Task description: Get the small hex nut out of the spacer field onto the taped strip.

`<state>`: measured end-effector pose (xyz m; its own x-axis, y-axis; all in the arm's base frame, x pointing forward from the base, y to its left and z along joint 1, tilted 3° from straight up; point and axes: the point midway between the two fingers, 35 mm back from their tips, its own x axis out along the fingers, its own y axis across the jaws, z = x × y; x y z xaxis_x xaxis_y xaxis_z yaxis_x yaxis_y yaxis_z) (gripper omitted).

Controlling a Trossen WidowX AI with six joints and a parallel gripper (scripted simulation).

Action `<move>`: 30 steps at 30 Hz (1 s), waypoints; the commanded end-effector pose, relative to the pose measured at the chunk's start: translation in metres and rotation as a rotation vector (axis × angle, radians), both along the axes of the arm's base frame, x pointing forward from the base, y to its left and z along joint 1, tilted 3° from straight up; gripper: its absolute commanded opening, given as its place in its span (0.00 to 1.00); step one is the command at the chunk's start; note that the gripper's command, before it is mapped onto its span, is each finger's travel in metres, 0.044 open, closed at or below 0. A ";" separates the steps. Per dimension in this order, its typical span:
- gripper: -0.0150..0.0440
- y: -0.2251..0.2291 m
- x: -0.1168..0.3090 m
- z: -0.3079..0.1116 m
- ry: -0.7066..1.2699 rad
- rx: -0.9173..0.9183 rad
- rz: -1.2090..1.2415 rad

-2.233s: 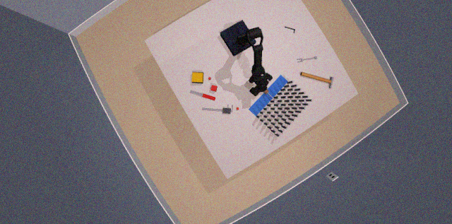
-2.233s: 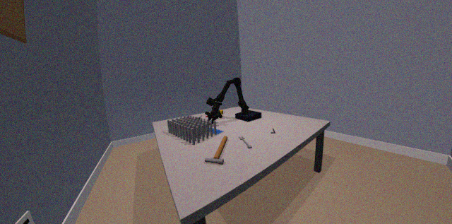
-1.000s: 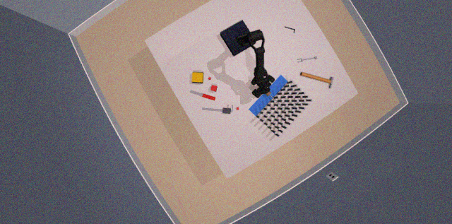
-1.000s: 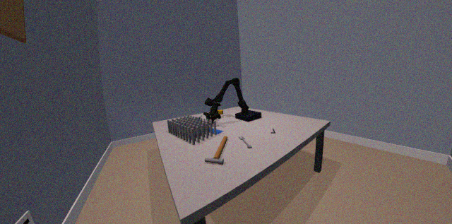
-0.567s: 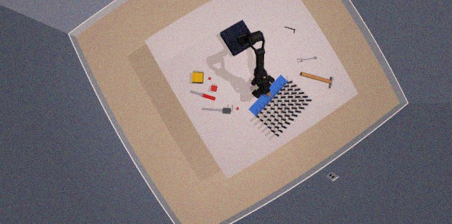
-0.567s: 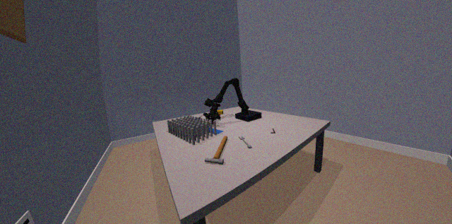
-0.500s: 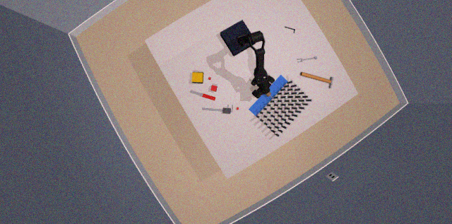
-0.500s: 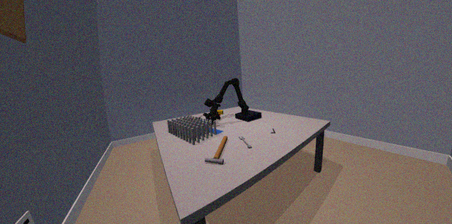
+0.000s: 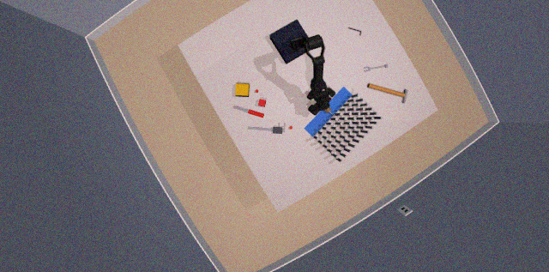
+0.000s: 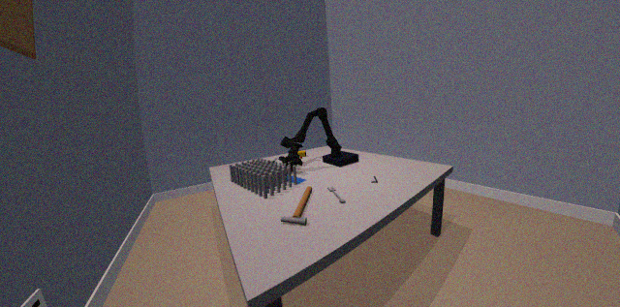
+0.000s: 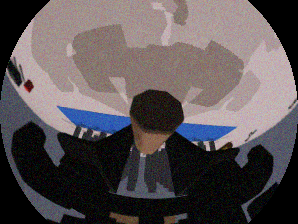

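Note:
My gripper [image 9: 326, 108] [image 10: 291, 163] [image 11: 150, 128] is shut on a wooden tool handle with a dark round end, which fills the middle of the wrist view. The gripper is over the blue taped strip [image 9: 316, 126] [image 10: 296, 180] [image 11: 95, 118], at the front edge of the spacer field. The standing metal spacers [image 10: 264, 185] [image 11: 154, 176] are in rows beyond the strip, upright where visible. The tool's lower end is hidden by the fingers and spacers, so I cannot tell whether it touches anything. The hex nut cannot be made out in any view.
A hammer [image 9: 386, 90] [image 10: 303, 201], a wrench [image 9: 376, 68] [image 10: 337, 195] and a hex key [image 9: 355, 29] lie on one side of the field. A yellow block [image 9: 242, 89], a red cube [image 9: 262, 103], a red-handled tool [image 9: 256, 113] and a grey caliper-like tool [image 9: 277, 129] lie on the other.

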<state>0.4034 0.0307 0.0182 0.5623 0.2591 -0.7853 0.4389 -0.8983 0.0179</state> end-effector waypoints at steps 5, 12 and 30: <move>0.25 -0.002 -0.002 -0.001 -0.001 0.001 -0.006; 0.25 -0.004 -0.006 -0.001 -0.001 0.001 -0.005; 0.25 -0.008 -0.017 -0.002 0.000 0.000 -0.001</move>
<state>0.3900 0.0236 0.0162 0.5621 0.2546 -0.7869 0.4319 -0.9018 0.0167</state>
